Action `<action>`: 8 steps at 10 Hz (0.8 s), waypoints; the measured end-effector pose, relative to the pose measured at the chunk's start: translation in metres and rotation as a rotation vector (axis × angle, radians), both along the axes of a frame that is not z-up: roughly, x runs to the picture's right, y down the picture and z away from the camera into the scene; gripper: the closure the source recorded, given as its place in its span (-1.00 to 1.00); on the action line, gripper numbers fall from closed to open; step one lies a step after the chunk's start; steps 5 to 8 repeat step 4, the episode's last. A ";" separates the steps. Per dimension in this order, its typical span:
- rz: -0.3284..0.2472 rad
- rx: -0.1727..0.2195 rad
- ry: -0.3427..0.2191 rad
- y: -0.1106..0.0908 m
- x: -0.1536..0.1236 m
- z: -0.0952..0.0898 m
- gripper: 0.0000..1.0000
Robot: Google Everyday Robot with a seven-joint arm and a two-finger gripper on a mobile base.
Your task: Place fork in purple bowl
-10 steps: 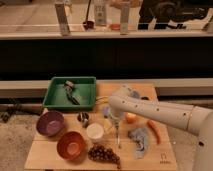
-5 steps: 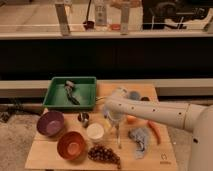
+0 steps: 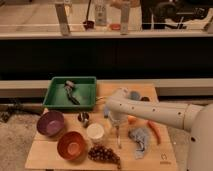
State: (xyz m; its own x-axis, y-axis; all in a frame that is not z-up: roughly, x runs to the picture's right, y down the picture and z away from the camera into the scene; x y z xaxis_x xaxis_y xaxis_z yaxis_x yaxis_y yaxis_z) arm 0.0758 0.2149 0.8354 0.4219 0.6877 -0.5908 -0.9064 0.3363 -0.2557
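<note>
The fork (image 3: pixel 118 138) is a thin silver strip on the wooden table, pointing toward the front edge between the white cup and the grey cloth. My gripper (image 3: pixel 116 121) is at the end of the white arm, directly over the fork's far end; the arm hides where they meet. The purple bowl (image 3: pixel 50 123) stands empty at the table's left, well left of the gripper.
An orange-brown bowl (image 3: pixel 72 145), a white cup (image 3: pixel 95 132), a small metal cup (image 3: pixel 84 119) and grapes (image 3: pixel 104 154) lie between gripper and purple bowl. A green tray (image 3: pixel 71 95) holds a dark utensil (image 3: pixel 70 91). A grey cloth (image 3: pixel 140 140) and carrot (image 3: pixel 153 131) lie right.
The arm's end has shifted slightly to the left over the table. The fork and the bowls stay where they were.
</note>
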 end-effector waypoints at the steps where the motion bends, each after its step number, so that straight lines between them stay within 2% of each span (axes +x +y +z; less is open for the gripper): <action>1: 0.000 0.010 0.004 0.003 -0.002 -0.003 -0.60; 3: 0.014 0.030 0.029 0.009 0.004 -0.007 -0.60; 8: 0.019 0.032 0.031 0.012 0.004 -0.009 -0.60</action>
